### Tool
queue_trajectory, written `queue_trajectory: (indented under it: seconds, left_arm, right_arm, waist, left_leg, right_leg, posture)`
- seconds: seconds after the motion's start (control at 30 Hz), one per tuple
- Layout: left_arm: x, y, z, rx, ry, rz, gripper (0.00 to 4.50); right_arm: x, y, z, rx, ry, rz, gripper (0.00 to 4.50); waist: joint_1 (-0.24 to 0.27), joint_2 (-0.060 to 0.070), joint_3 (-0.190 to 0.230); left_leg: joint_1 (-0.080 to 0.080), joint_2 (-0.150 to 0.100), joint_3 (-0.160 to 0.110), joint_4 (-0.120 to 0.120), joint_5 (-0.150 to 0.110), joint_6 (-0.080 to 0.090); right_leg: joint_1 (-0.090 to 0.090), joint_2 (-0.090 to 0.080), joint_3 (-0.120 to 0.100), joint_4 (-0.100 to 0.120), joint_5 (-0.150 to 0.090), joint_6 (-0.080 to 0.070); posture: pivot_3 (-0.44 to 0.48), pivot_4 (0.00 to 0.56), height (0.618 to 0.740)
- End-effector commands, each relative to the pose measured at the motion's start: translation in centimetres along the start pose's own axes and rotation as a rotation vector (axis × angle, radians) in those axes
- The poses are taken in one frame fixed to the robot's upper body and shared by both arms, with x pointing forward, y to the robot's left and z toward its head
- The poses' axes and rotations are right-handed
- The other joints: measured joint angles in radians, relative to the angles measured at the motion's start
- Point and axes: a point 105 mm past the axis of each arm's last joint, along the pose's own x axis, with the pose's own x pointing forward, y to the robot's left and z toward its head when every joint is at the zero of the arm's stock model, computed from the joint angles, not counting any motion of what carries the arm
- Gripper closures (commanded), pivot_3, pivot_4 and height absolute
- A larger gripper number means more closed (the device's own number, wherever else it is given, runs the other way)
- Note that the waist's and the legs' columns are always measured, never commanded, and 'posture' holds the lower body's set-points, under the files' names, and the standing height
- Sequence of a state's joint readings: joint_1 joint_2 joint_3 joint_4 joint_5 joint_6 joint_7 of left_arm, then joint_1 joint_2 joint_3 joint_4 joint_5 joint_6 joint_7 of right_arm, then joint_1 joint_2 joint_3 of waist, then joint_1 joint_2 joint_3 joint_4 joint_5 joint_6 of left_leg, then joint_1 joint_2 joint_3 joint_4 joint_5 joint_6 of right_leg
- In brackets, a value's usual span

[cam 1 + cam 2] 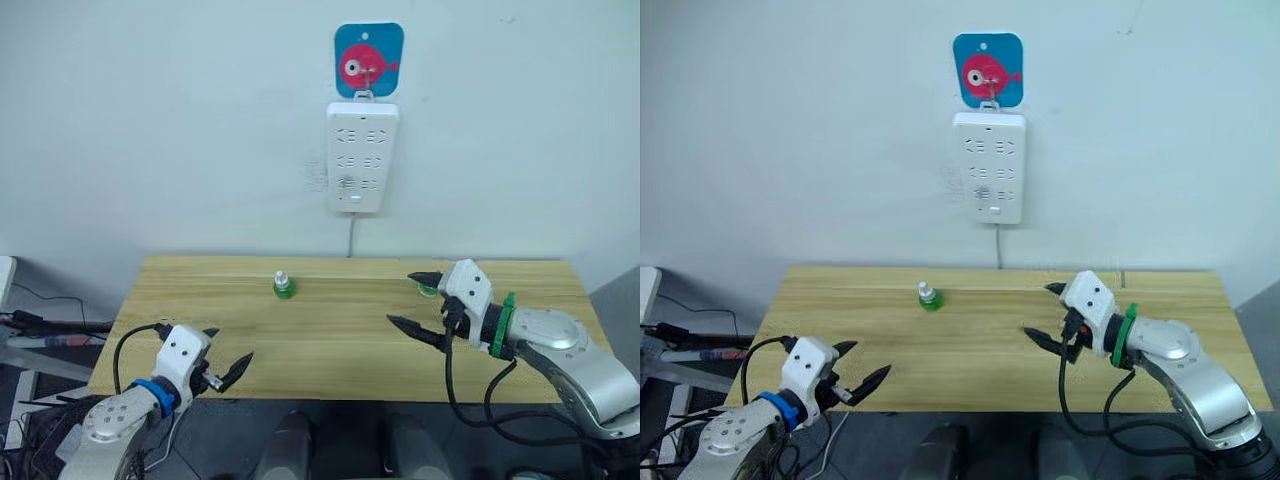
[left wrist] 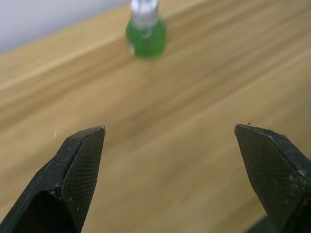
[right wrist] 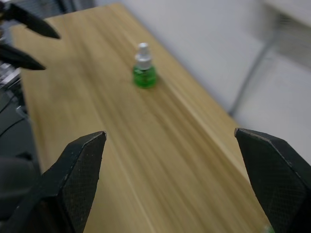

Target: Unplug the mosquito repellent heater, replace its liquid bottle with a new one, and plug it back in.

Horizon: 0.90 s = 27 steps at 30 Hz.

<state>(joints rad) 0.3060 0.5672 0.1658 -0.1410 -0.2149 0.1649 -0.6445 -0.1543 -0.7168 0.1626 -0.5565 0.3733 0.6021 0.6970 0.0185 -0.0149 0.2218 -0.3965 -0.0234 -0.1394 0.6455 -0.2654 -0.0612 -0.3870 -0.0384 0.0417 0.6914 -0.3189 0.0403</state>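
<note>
One small bottle (image 1: 284,286) of green liquid stands upright in the middle of the frame, toward the far edge of the wooden table (image 1: 330,340). A bit of green (image 1: 428,291) peeks out behind the right gripper (image 1: 420,300), released and empty at center right. The left gripper (image 1: 228,353) hovers spread and empty at lower left. One white power strip (image 1: 361,155) hangs above under a fish hook (image 1: 368,60).

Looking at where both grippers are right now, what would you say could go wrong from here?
The green bottle stands upright and alone on the wooden table; a sideways approach by either open gripper might tip it. Another green item sits mostly hidden behind the right gripper, so it could get bumped. The left gripper hangs near the table's front edge.
</note>
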Motion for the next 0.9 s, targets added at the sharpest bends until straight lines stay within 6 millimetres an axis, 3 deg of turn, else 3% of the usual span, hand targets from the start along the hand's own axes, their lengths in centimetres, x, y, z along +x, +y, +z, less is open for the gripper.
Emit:
queue_trajectory:
  seconds: [0.03, 0.13, 0.37, 0.53, 0.9]
  left_arm:
    - [1.4, 0.4, 1.4, 0.024, -0.065, -0.001, 0.00]
    - [3.5, 1.3, 2.3, 0.008, -0.086, 0.039, 0.00]
    - [7.9, 0.1, 3.2, 0.023, -0.121, -0.028, 0.00]
    - [10.4, 0.4, 3.7, -0.002, -0.140, 0.013, 0.00]
    - [14.6, 0.4, 6.0, -0.113, -0.223, 0.064, 0.00]
  right_arm:
    - [0.5, 0.4, 1.1, -0.044, 0.009, 0.015, 0.07]
    - [0.9, 0.5, 2.0, -0.044, 0.010, 0.012, 0.07]
    - [1.5, 0.6, 2.3, 0.039, 0.040, -0.080, 0.07]
    - [0.9, 1.4, 2.4, 0.081, 0.064, -0.094, 0.07]
    - [-0.1, 2.1, 2.1, 0.122, 0.111, -0.102, 0.07]
  waist:
    - [0.007, 0.000, 0.001]
    - [0.010, -0.003, 0.007]
    - [-0.008, -0.009, 0.044]
    - [-0.023, -0.010, 0.077]
    - [-0.049, -0.014, 0.105]
  left_leg:
    - [0.000, 0.000, 0.000, 0.000, 0.000, 0.000]
    - [-0.001, 0.000, -0.002, 0.000, 0.000, 0.000]
    - [-0.001, 0.000, 0.000, 0.000, 0.000, 0.000]
    - [-0.003, 0.001, -0.002, 0.001, 0.000, 0.000]
    - [-0.002, 0.000, 0.000, 0.002, 0.000, 0.000]
  right_leg:
    - [0.000, 0.000, 0.000, 0.000, 0.000, 0.000]
    - [0.000, 0.000, -0.002, -0.001, 0.001, 0.000]
    - [-0.001, 0.000, -0.001, -0.001, 0.003, 0.000]
    - [-0.002, 0.000, -0.001, 0.001, 0.003, 0.000]
    - [-0.002, 0.000, -0.001, 0.003, 0.003, 0.000]
  posture:
    - [0.117, 0.234, 0.732]
    - [0.109, 0.269, 0.732]
    - [0.070, 0.343, 0.732]
    - [0.030, 0.382, 0.732]
    - [-0.024, 0.405, 0.732]
